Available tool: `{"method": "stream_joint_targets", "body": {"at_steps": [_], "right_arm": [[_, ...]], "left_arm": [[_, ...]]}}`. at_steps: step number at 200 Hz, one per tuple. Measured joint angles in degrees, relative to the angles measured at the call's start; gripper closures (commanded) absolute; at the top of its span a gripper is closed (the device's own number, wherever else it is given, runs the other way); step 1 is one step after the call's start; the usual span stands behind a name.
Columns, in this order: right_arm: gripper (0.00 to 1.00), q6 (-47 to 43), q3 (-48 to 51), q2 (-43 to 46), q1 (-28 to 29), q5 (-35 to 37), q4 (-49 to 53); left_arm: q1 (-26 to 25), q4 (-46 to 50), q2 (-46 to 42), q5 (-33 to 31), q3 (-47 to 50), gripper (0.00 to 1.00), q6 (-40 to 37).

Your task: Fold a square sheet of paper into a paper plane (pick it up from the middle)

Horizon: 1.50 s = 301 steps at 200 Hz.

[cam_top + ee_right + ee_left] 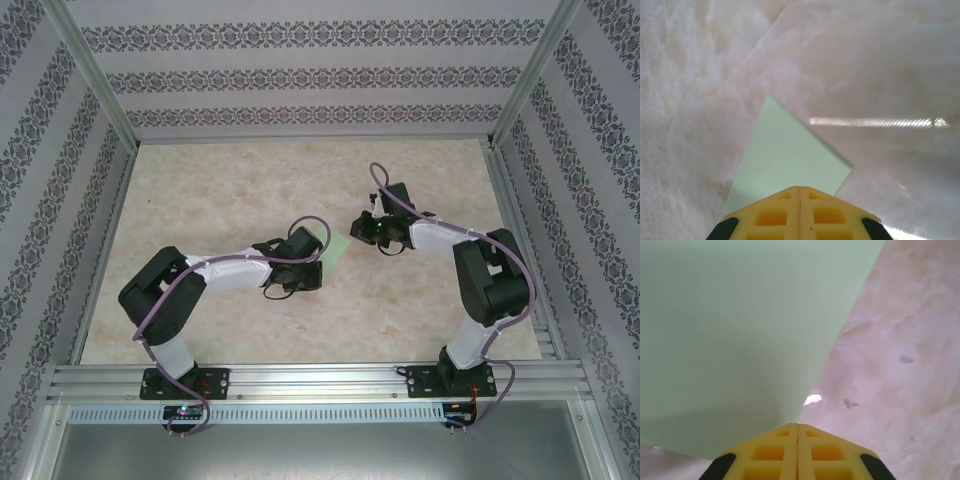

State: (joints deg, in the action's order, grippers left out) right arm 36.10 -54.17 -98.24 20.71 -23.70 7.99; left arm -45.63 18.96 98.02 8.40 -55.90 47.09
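A pale green sheet of paper, folded, lies between my two grippers on the middle of the table. In the left wrist view the paper spreads wide, flat on the table, and its lower edge runs behind my left gripper, which does not hold it. In the right wrist view a pointed wedge of the paper comes out from behind my right gripper, which does not hold it either. From above, the left gripper and the right gripper face each other closely. I cannot tell whether the fold has a plane's shape.
The tabletop has a pale marble look. Patterned walls and aluminium posts enclose it on three sides. A metal rail runs along the near edge by the arm bases.
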Motion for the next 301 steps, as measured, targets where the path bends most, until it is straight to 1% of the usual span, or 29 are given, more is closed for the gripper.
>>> {"method": "stream_joint_targets", "body": {"at_steps": [26, 60, 91, 106, 126, 152, 175, 192, 216, 231, 249, 257, 269, 275, 289, 301], "right_arm": [[1.00, 0.68, 2.60, 2.75, 4.24, 3.17, 0.66], [0.95, 1.49, 1.33, 2.38, 10.58, 9.05, 5.42], [0.93, 1.51, -6.43, -3.48, 17.44, 13.22, 9.49], [0.93, 1.53, -10.12, -6.95, 20.44, 14.19, 10.91], [0.93, 1.51, -14.40, -11.47, 23.91, 14.75, 12.79], [0.93, 1.25, -17.62, -15.74, 26.95, 14.67, 14.97], [0.93, -0.35, -18.86, -16.06, 27.32, 13.53, 16.11], [0.93, -3.23, -18.78, -16.15, 27.30, 12.41, 17.46], [0.93, -10.34, -18.18, -15.47, 27.19, 11.43, 19.50], [0.93, -15.39, -16.57, -13.66, 27.17, 11.47, 22.45], [0.90, -20.02, -13.99, -10.62, 26.75, 12.09, 26.77], [0.86, -21.33, -12.96, -9.25, 26.43, 12.28, 28.33], [0.73, -21.81, -11.58, -6.67, 25.75, 12.81, 29.42], [0.70, -21.42, -11.15, -5.27, 25.27, 13.20, 29.38], [0.67, -18.84, -10.51, -1.92, 24.37, 14.36, 28.35], [0.69, -14.78, -9.77, 0.68, 23.65, 15.52, 26.36]], "left_arm": [[2.21, 1.22, -5.44, -1.40, -0.85, 0.84, -1.01], [9.44, 1.84, -11.34, -2.62, 1.46, 0.74, -1.66], [16.87, 2.03, -12.35, -2.01, 7.02, 0.66, -1.57], [19.37, 2.21, -12.35, -1.25, 8.96, 0.64, -1.51], [21.35, 2.27, -12.35, -0.09, 10.19, 0.61, -1.42], [22.51, 2.25, -12.48, 0.83, 10.32, 0.60, -1.46], [23.12, 2.25, -12.74, 1.64, 10.32, 0.60, -1.46], [23.17, 2.27, -12.74, 1.79, 10.32, 0.59, -1.64], [23.19, 2.27, -12.74, 2.03, 10.32, 0.59, -1.68], [23.26, 2.25, -12.74, 2.67, 10.32, 0.58, -1.68], [23.41, 2.08, -12.81, 3.78, 10.54, 0.55, -1.68], [23.45, 1.95, -12.85, 4.48, 10.75, 0.53, -1.70], [23.43, 1.68, -12.85, 5.64, 11.04, 0.51, -1.77], [23.43, 1.66, -12.85, 6.27, 11.15, 0.50, -1.84], [23.17, 1.51, -12.85, 7.76, 11.19, 0.46, -2.01], [22.71, 1.03, -12.85, 8.87, 11.19, 0.44, -2.21]]}}
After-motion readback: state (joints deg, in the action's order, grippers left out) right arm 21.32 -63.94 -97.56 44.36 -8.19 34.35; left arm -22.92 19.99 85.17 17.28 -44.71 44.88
